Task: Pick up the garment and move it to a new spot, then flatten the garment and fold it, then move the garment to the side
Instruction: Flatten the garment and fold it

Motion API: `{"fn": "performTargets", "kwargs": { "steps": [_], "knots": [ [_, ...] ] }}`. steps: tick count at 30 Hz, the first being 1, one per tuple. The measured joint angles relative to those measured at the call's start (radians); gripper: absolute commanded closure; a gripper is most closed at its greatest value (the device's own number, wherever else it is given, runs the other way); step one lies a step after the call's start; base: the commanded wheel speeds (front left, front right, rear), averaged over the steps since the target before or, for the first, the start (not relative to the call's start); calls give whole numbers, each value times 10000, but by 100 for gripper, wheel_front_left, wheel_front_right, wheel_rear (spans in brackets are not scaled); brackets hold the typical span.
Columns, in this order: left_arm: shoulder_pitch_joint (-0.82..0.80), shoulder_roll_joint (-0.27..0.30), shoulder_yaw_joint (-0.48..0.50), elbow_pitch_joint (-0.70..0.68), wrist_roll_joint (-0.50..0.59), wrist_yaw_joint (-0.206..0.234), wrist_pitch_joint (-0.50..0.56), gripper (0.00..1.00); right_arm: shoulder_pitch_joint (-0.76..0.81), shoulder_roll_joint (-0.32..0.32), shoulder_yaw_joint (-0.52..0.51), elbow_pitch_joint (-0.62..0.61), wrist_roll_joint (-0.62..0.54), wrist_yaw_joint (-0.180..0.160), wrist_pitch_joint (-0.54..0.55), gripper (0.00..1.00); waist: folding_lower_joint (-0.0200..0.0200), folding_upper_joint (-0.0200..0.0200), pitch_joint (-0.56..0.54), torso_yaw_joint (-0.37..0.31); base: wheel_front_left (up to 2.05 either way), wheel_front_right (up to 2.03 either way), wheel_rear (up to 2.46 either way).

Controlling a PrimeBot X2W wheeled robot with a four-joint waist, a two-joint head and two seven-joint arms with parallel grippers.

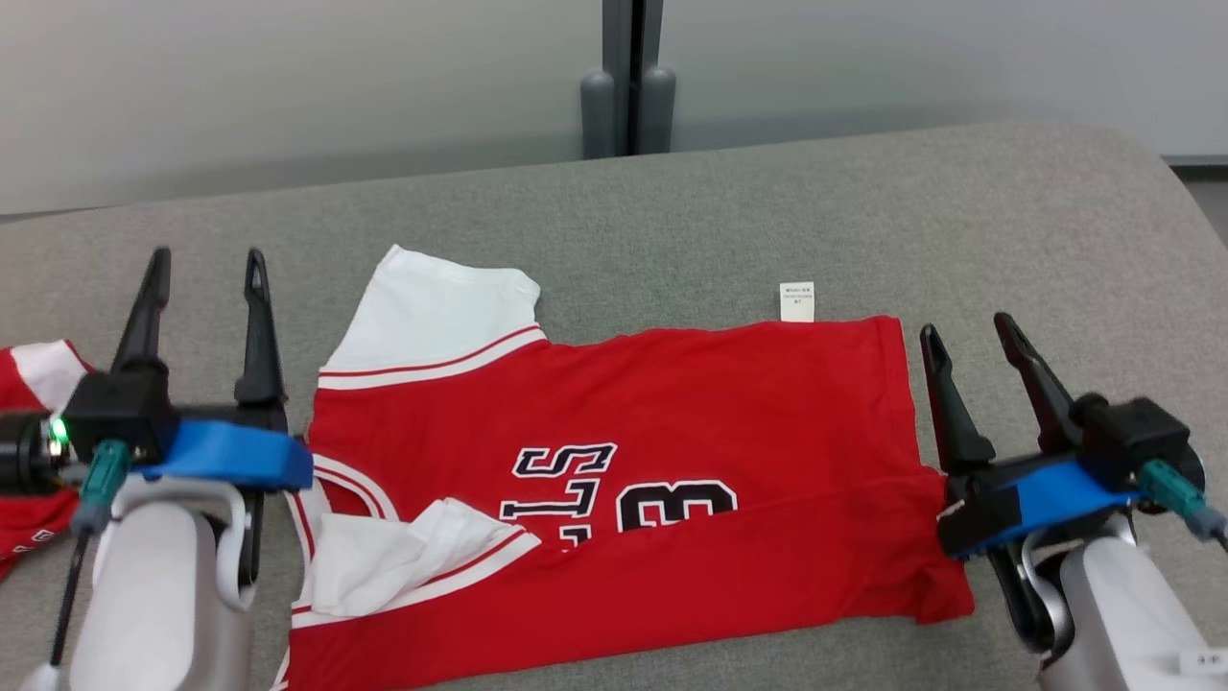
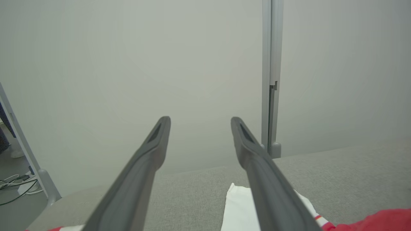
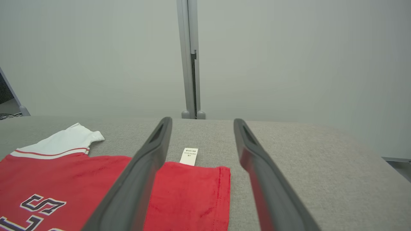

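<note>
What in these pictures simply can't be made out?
- Head view: the print on the white tag at the red jersey's far edge is too small to read.
- Head view: the jersey's lettering is half covered by its own folded-over near strip.
- Head view: a second red garment is cut off by the left edge and partly hidden behind the left claw.

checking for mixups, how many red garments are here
2. One red jersey spread across the middle; a second garment at the head view's left edge, partly cut off.
</note>
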Motion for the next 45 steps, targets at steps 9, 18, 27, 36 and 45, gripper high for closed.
{"fn": "performTargets", "kwargs": {
  "steps": [9, 18, 27, 36, 45],
  "knots": [
    [-3472, 882, -951, 2479, -125, -249, 393, 0, -2417, -692, 857, 1112, 566, -2, 1164, 0, 3, 4, 1548, -624, 0, 0, 0],
    [-5561, 1720, -2834, 4736, -855, -303, 1538, 0, -3635, -876, 1808, 1918, 1524, -2, 1446, 0, 2, 4, 2745, -1140, 0, 0, 0],
    [-6241, 2222, -4138, 6330, -2192, -305, 2443, 0, -4244, -922, 2474, 2447, 2140, -2, 1168, 0, 0, 2, 3289, -1426, 0, 0, 0],
    [-6596, 2410, -4884, 6924, -3375, -305, 2677, 0, -4545, -1016, 2963, 2826, 2545, -2, 1035, 0, -1, 0, 3510, -1550, 0, 0, 0],
    [-6873, 2476, -5590, 7058, -4696, -301, 3267, 78, -4825, -1020, 3356, 3168, 2880, -2, 980, 0, -1, -1, 3600, -1690, 0, 0, 0]
  ]
}}
